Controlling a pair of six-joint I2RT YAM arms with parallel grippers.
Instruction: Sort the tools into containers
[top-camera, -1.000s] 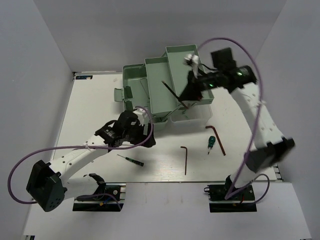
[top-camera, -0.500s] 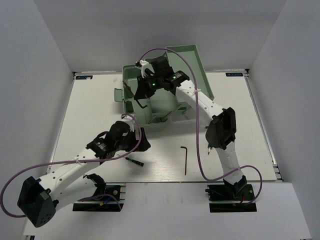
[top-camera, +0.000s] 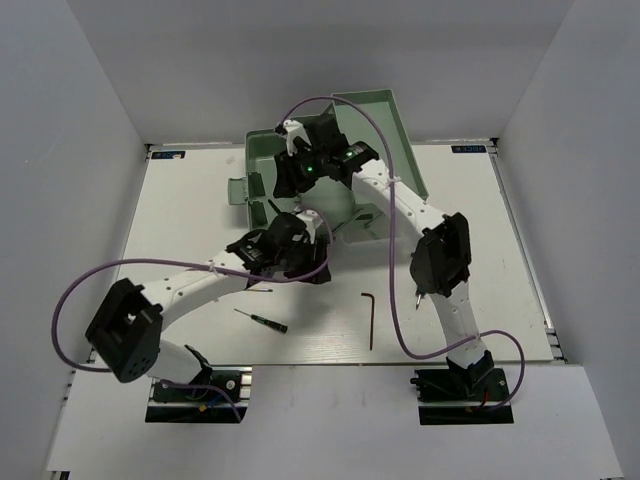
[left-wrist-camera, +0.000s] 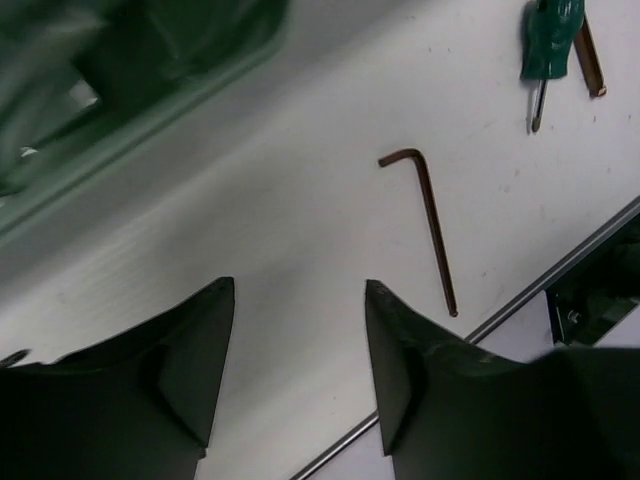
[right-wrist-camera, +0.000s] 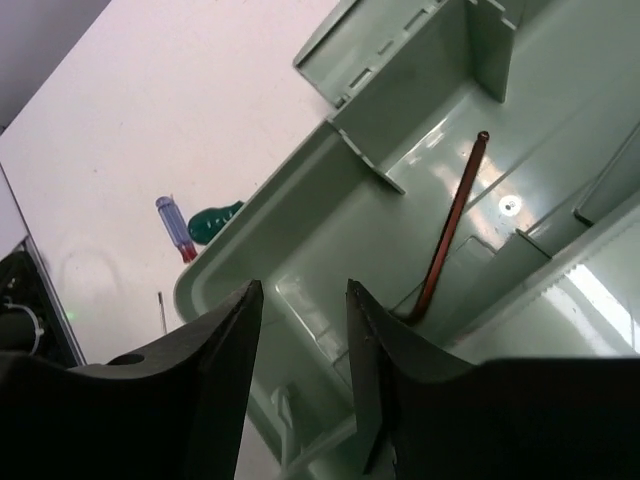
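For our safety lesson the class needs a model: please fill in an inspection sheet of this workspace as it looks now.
Surface: white table, flat.
Job's things: one hex key lies inside the toolbox; second hex key and green screwdriver lie on the table.
Clutter: nothing seen.
Grippers: left gripper and right gripper both have fingers apart, nothing between them.
Cables: purple cables loop along both arms.
Surroundings: plain white walls.

A flat white tabletop (top-camera: 180, 230) sits boxed in by plain pale grey wall panels (top-camera: 250, 70) on its left, far and right sides, under even light.
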